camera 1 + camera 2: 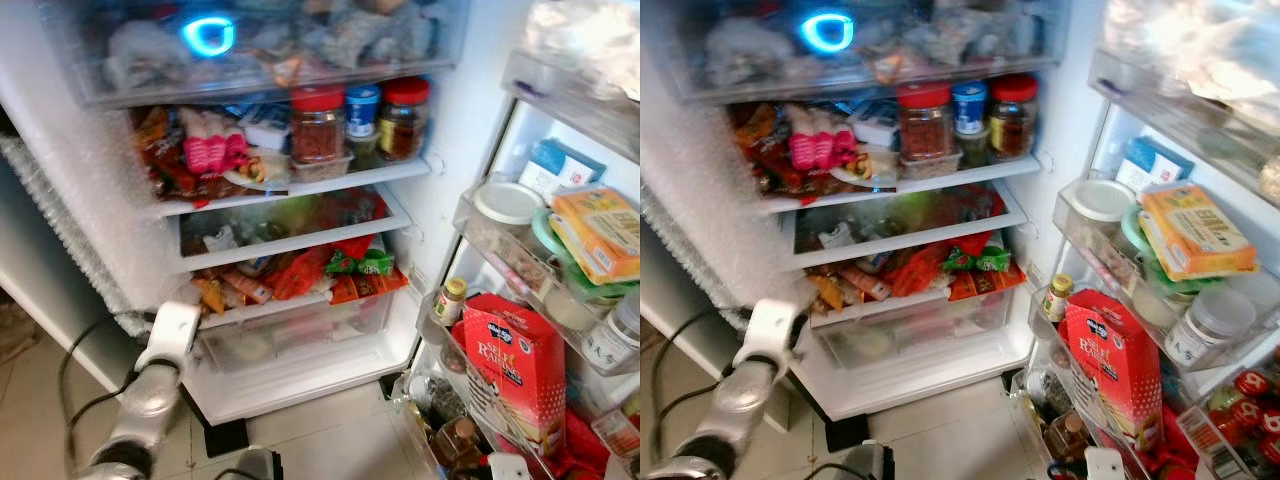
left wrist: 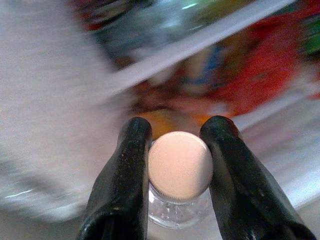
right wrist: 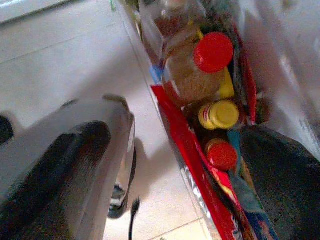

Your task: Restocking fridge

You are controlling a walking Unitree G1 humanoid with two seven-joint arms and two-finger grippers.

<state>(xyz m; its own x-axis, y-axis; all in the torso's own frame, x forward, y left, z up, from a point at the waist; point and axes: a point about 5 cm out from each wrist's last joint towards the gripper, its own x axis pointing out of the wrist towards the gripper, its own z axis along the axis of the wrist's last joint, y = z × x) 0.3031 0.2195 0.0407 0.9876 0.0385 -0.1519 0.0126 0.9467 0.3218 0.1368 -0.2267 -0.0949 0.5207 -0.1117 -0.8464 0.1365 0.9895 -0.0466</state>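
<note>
Here, in the head views, the open fridge (image 1: 90, 200) is seen crammed with packets and jars, and the left arm (image 1: 160, 370) is raised toward its lower drawer (image 1: 300, 335); a red carton (image 1: 515, 365) is lodged in the door shelf (image 1: 470, 215). In the left wrist view, a clear bottle with a pale cap (image 2: 180, 165) is clamped between the left gripper's (image 2: 177, 150) fingers, before the blurred shelves. In the right wrist view, the right gripper (image 3: 175, 150) is spread wide beside red-capped bottles (image 3: 213, 51) in the door.
</note>
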